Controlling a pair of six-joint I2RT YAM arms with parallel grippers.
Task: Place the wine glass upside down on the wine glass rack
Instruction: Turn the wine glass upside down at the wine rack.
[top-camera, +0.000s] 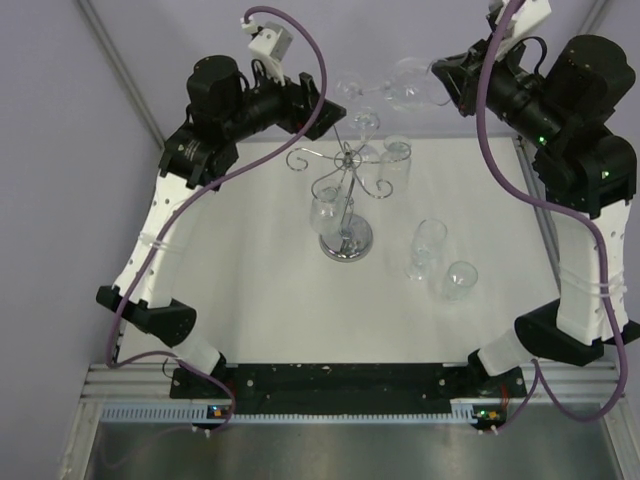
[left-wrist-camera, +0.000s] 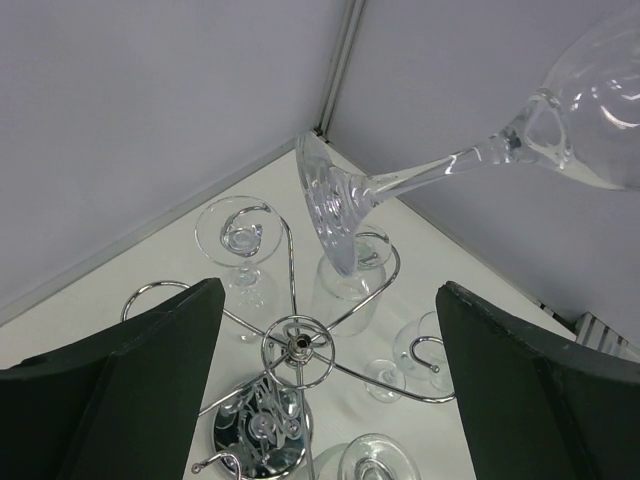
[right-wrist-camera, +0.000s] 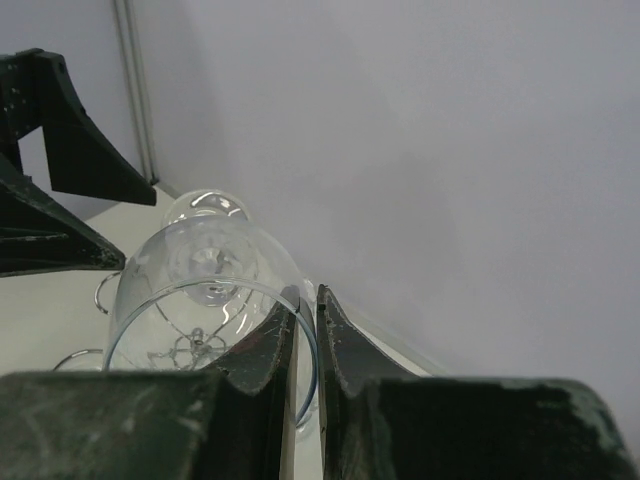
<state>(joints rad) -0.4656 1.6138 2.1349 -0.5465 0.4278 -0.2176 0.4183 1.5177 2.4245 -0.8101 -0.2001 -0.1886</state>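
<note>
two arms, one table (top-camera: 250, 290), one wine glass rack (top-camera: 347, 158), six glasses by my count. step in hand looks like a mid-air handover above the rack, on its far side. the wine glass (left-wrist-camera: 430, 168) lies on its side up there, not yet on the rack, its foot pointing toward the left arm's side of the rack and its bowl toward the right arm's. right gripper (right-wrist-camera: 308, 345) is pressed together, pinching the bowl's rim wall between its fingers. left gripper (left-wrist-camera: 330, 290) is spread wide and empty, looking down over the rack hub, with the glass's foot just beyond its fingertips. judged next move: the left claw closes on the stem or foot, the right lets go, then the foot must be slid bowl-down into a free scroll arm without knocking its neighbours. other glasses: three seem to hang from the rack (top-camera: 365, 122) (top-camera: 397, 152) (top-camera: 330, 212), though clear glass makes this count unsure; two sit on the table right of the rack base (top-camera: 428, 245) (top-camera: 460, 280).
</note>
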